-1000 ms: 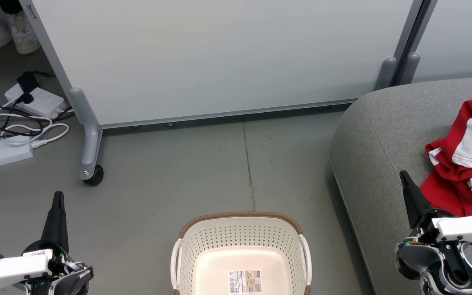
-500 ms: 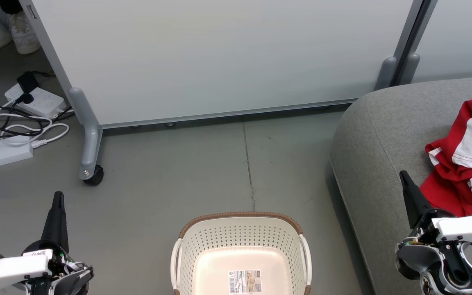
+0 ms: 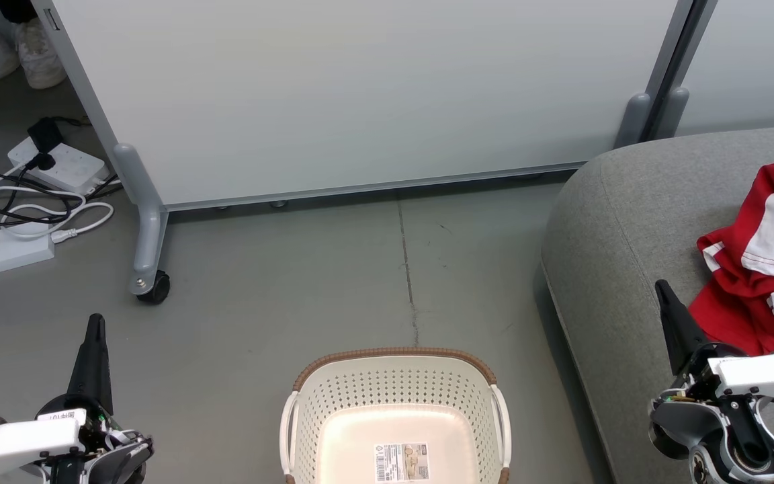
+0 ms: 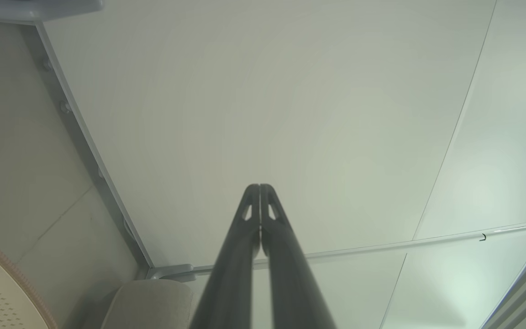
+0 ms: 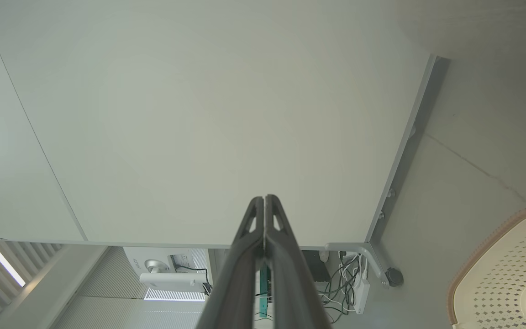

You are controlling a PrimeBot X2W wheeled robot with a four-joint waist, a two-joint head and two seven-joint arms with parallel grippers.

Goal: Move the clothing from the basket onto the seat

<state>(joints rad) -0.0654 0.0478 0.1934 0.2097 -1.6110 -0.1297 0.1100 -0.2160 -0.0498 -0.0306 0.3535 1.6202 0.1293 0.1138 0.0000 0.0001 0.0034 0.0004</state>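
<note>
Clothing [image 3: 763,269] heaped on the seat [image 3: 615,222], both arms' fingers pressed together
The red and white clothing lies crumpled on the grey seat at the right, just beyond the right gripper [image 3: 660,285], whose jaws are closed on nothing; the left gripper [image 3: 96,318] is closed the same way above the floor [image 3: 293,282]. The basket [image 3: 394,351] stands on the floor between them, a barcode label [image 3: 400,461] on its bare bottom, though its near end is cut off and hard to judge
</note>
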